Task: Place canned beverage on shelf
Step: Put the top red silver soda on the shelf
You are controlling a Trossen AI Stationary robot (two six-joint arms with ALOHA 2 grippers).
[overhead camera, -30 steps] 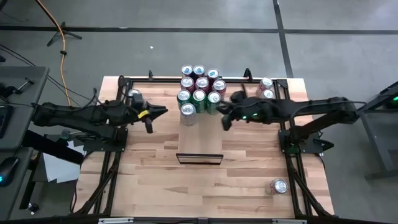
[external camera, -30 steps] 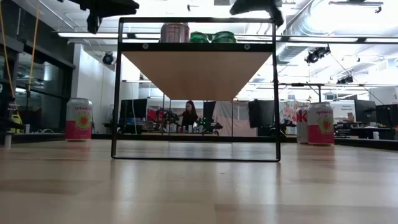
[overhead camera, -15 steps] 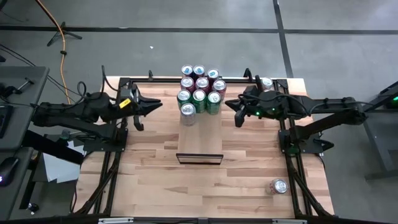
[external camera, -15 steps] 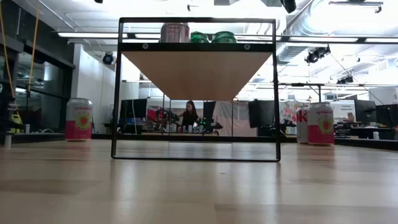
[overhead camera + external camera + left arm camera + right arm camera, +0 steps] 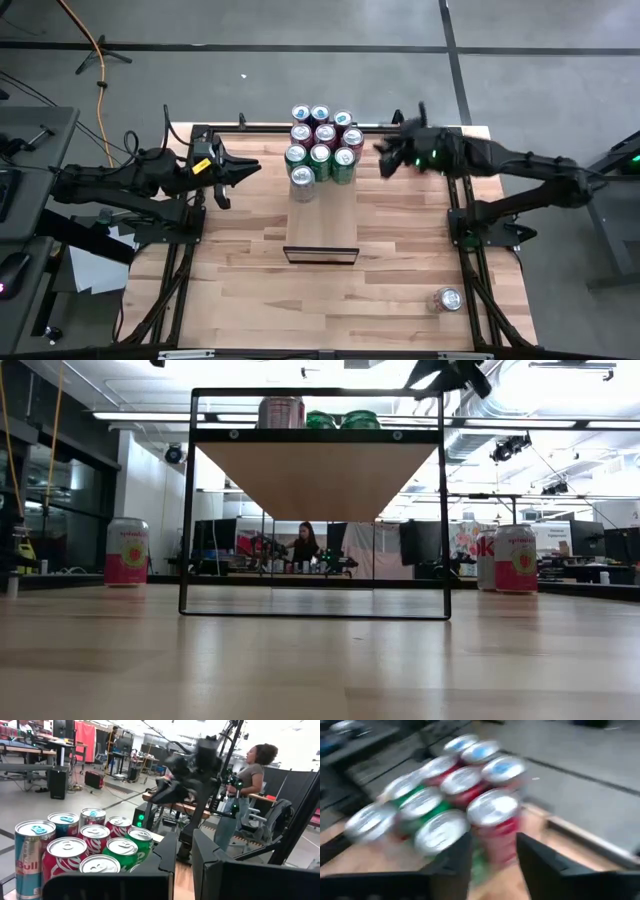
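The right hand (image 5: 385, 165) hangs above the far right of the pale plank-patterned wooden worktop (image 5: 250, 290), just beside the cluster of upright drink cans (image 5: 320, 147) on the far end of the long narrow pale wooden shelf (image 5: 320, 225). In its wrist view its two dark fingers (image 5: 455, 865) stand spread with a gap between them and nothing held, pointing at the red cans in the pack. The left hand (image 5: 225, 172) waits on the other side of the cluster, pressed together and empty.

This looks like the fetching step: ten or so cans already stand on the shelf, while loose pink cans remain on the worktop, one (image 5: 448, 299) at the near right corner and one (image 5: 126, 551) at the left in the low view. The next move likely calls for carrying the spread hand to a loose can, straddling it, then closing.
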